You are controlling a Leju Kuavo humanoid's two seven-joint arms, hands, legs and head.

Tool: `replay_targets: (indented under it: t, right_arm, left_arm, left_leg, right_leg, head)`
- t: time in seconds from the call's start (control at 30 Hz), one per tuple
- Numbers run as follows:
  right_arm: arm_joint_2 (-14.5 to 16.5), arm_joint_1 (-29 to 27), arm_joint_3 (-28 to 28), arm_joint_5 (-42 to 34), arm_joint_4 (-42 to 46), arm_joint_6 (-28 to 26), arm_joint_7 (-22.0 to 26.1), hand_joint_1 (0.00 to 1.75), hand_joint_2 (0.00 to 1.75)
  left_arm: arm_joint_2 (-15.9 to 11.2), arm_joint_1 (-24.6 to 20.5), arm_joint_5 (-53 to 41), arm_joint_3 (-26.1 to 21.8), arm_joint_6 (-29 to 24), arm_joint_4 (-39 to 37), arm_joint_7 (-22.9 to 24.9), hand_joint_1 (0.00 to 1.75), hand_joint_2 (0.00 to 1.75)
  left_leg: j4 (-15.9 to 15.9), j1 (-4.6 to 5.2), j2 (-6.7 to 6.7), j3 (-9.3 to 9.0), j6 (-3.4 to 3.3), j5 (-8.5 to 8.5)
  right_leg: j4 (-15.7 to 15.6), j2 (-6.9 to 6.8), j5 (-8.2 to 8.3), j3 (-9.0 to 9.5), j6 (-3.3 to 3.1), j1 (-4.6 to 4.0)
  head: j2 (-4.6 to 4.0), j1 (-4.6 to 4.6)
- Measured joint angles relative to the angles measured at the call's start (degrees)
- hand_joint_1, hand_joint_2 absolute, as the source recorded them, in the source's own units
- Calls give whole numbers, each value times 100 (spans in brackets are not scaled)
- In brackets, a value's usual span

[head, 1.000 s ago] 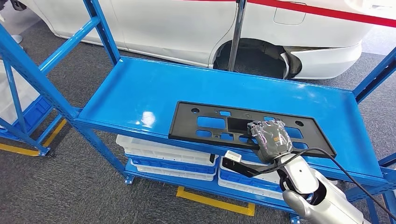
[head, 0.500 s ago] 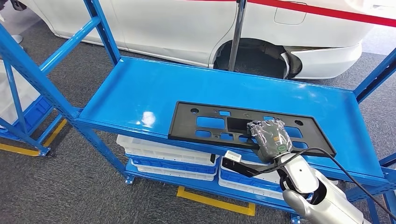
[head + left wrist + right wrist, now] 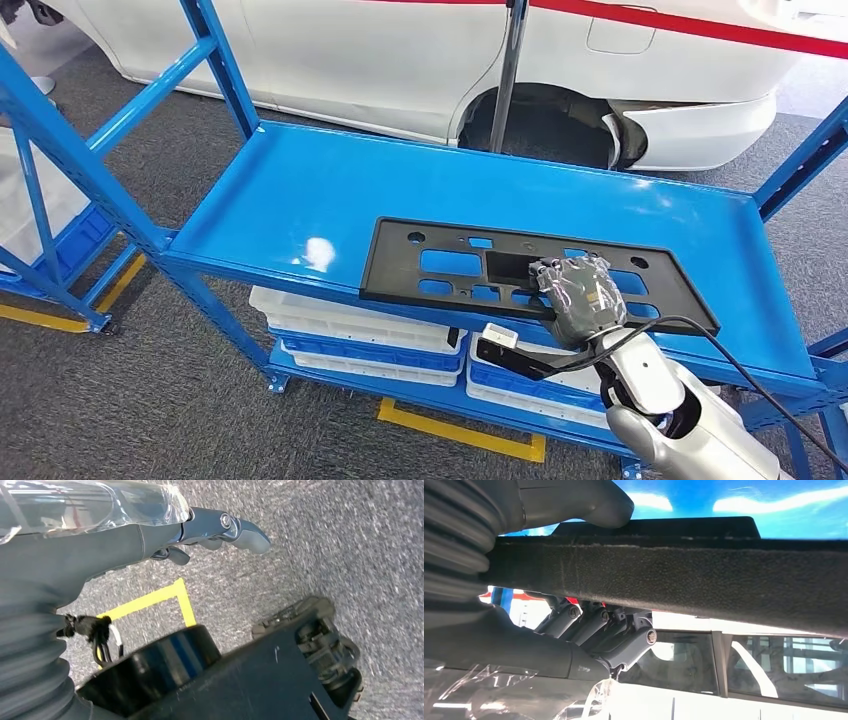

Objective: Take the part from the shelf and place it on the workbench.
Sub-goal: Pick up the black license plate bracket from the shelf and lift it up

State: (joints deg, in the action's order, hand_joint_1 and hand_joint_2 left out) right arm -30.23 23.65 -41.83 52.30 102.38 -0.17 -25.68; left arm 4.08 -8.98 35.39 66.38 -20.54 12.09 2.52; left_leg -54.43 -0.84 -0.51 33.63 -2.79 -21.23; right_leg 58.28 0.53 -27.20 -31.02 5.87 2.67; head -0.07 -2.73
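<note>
Nothing has moved | right hand (image 3: 583, 298) grips black plastic panel (image 3: 450, 265) above blue shelf (image 3: 300, 190) | left hand (image 3: 220, 527) empty, fingers loosely apart

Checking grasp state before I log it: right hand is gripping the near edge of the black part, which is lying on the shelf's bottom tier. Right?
Not quite. The right hand does grip the near edge of the black part, but the part is held above the upper blue shelf deck, not the bottom tier. The head view shows it; the white and blue trays sit on the tier below.
</note>
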Motion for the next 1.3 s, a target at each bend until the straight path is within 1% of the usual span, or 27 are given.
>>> replay_targets:
  t: [0.03, 0.07, 0.17, 0.23, 0.3, 0.33, 0.37, 0.4, 0.43, 0.5, 0.53, 0.57, 0.67, 0.7, 0.73, 0.8, 0.83, 0.87, 0.9, 0.93, 1.0, 1.03, 1.07, 1.13, 1.2, 1.23, 1.3]
  right_arm:
    - [2, 4, 1, 1, 0, 0, 0, 175, 175]
    - [4, 10, 1, 1, 0, 0, 0, 175, 175]
    - [17, 15, 3, 1, 2, 0, 3, 175, 175]
    - [24, 16, 5, 1, 2, 0, 4, 175, 175]
    - [24, 13, 7, 2, 2, 0, 4, 175, 175]
    - [24, 11, 7, 1, 2, 0, 4, 175, 175]
    - [25, 10, 7, 1, 2, 0, 4, 175, 175]
    - [27, 10, 7, 1, 2, 0, 5, 175, 175]
    - [30, 10, 7, 1, 2, 0, 5, 175, 175]
    - [35, 14, 9, 2, 2, 0, 7, 175, 175]
    - [36, 17, 11, 3, 2, 1, 8, 175, 175]
    - [37, 21, 14, 5, 2, 3, 10, 175, 175]
    - [44, 34, 16, 13, 2, 11, 22, 175, 175]
    - [47, 37, 17, 15, 2, 14, 27, 175, 175]
    - [48, 40, 19, 17, 2, 14, 28, 175, 175]
    - [48, 40, 20, 19, 2, 16, 33, 175, 175]
    - [48, 37, 20, 20, 1, 17, 32, 175, 175]
    - [49, 34, 20, 20, 1, 17, 33, 175, 175]
    - [49, 33, 20, 20, 0, 17, 32, 175, 175]
    - [49, 34, 20, 20, 0, 17, 32, 175, 175]
    - [50, 46, 20, 21, 1, 17, 32, 175, 175]
    - [50, 53, 22, 23, 2, 17, 33, 175, 175]
    - [51, 60, 24, 26, 3, 17, 33, 175, 175]
    - [52, 71, 28, 35, 4, 17, 32, 175, 175]
    - [57, 84, 30, 40, 3, 17, 29, 175, 175]
    - [59, 86, 31, 41, 3, 17, 27, 175, 175]
    - [61, 89, 31, 39, 2, 17, 26, 175, 175]
  left_arm:
    - [-1, -1, 0, 1, -1, 0, 0, 0, 175]
    - [-2, -4, 0, 1, -1, 0, 1, 0, 175]
    - [-4, -1, 1, 2, -2, 0, 3, 0, 175]
    - [-6, -6, 2, 1, -3, 0, 4, 0, 175]
    - [-6, -28, 2, 0, -3, 0, 4, 0, 175]
    - [-6, -40, 2, 0, -2, 0, 4, 0, 175]
    - [-6, -49, 2, 1, -2, 0, 5, 0, 175]
    - [-6, -52, 2, 1, -1, 0, 6, 0, 175]
    - [-6, -53, 3, 2, -1, 0, 7, 0, 175]
    - [-8, -64, 4, 2, -3, 0, 8, 0, 175]
    - [-11, -73, 5, 2, -7, 0, 7, 0, 175]
    - [-14, -79, 5, 2, -12, 0, 6, 0, 175]
    - [-15, -66, 7, 2, -20, 0, 4, 0, 175]
    - [-14, -64, 7, 2, -19, 0, 4, 0, 175]
    - [-13, -63, 7, 2, -17, 0, 4, 0, 175]
    - [-11, -59, 7, 2, -10, 0, 4, 0, 175]
    - [-10, -54, 7, 2, -8, 0, 4, 0, 175]
    - [-10, -50, 7, 2, -7, 0, 4, 0, 175]
    - [-10, -48, 7, 2, -7, 0, 4, 0, 175]
    - [-10, -47, 7, 2, -7, 0, 4, 0, 175]
    - [-7, -48, 7, 2, -7, 0, 4, 0, 175]
    - [-6, -50, 7, 1, -7, 0, 4, 0, 175]
    - [-5, -53, 6, 1, -7, 0, 4, 0, 175]
    - [-4, -51, 5, 0, -7, 0, 4, 0, 175]
    - [-4, -37, 5, 1, -8, 0, 4, 0, 175]
    - [-5, -30, 4, 2, -9, 0, 4, 0, 175]
    - [-6, -33, 3, 1, -12, 0, 2, 0, 175]
  left_leg:
    - [-19, 3, -8, 18, 52, 7]
    - [-34, 11, -14, 41, 101, 22]
    - [-86, -19, -11, 115, 214, 15]
    - [-490, -45, 5, 274, 254, -338]
    - [-1282, -38, 11, 524, 268, -869]
    - [-1618, -33, 11, 600, 267, -1041]
    - [-1781, -27, 11, 586, 252, -1109]
    - [-1719, -14, 11, 463, 222, -1072]
    - [-1433, 9, 11, 233, 175, -959]
    - [-575, 83, 15, -341, 49, -752]
    - [-254, 118, 22, -532, 9, -691]
    - [-66, 148, 27, -627, -17, -664]
    - [47, 161, 31, -583, -58, -519]
    - [72, 146, 32, -551, -90, -451]
    - [98, 130, 35, -507, -120, -384]
    - [102, 124, 40, -393, -161, -279]
    - [100, 127, 42, -333, -165, -233]
    - [98, 130, 44, -272, -162, -185]
    - [95, 132, 45, -214, -157, -141]
    - [92, 132, 45, -163, -148, -99]
    - [84, 138, 42, -83, -116, -27]
    - [83, 142, 42, -56, -91, 11]
    - [84, 145, 42, -39, -62, 48]
    - [93, 147, 42, -11, 1, 125]
    - [6, 138, 38, 59, 72, 43]
    - [-183, 129, 37, 145, 111, -132]
    - [-907, 92, 38, 411, 183, -666]
  right_leg:
    - [-215, 19, 73, 104, -13, 6]
    - [-290, 43, 87, 124, -61, -1]
    - [-274, 49, 139, 22, -264, -31]
    - [-283, 22, 216, -58, -372, -42]
    - [-281, 0, 291, -158, -433, -71]
    - [-280, -6, 330, -214, -448, -89]
    - [-278, -8, 371, -270, -457, -110]
    - [-277, -8, 412, -323, -461, -131]
    - [-276, -5, 453, -371, -459, -149]
    - [-275, -10, 526, -443, -436, -180]
    - [-281, -25, 564, -462, -412, -186]
    - [-292, -41, 602, -473, -381, -183]
    - [-331, -60, 687, -506, -273, -163]
    - [-250, -57, 586, -550, -250, -163]
    - [-58, -55, 392, -627, -232, -164]
    - [679, -53, -163, -854, -207, -159]
    - [1054, -53, -350, -944, -192, -158]
    - [1298, -53, -422, -967, -182, -158]
    - [1331, -53, -372, -890, -178, -158]
    - [1130, -54, -237, -698, -182, -158]
    - [268, -53, 2, -82, -222, -168]
    - [-133, -51, 48, 177, -253, -184]
    - [-399, -50, 55, 335, -288, -203]
    - [-528, -49, 73, 360, -354, -229]
    - [-547, -63, 157, 293, -431, -199]
    - [-559, -72, 211, 245, -475, -179]
    - [-561, -83, 308, 125, -520, -166]
  head:
    - [0, 1]
    - [0, -1]
    - [0, -10]
    - [0, -17]
    - [0, -22]
    - [0, -24]
    - [0, -25]
    - [0, -25]
    - [0, -26]
    - [0, -26]
    - [1, -24]
    - [1, -25]
    - [0, -26]
    - [0, -19]
    - [0, -12]
    - [0, 2]
    - [0, 3]
    - [0, 3]
    - [0, 4]
    - [0, 3]
    - [0, 5]
    - [1, 0]
    - [1, 0]
    - [1, -3]
    - [1, -3]
    - [0, -9]
    - [0, -21]
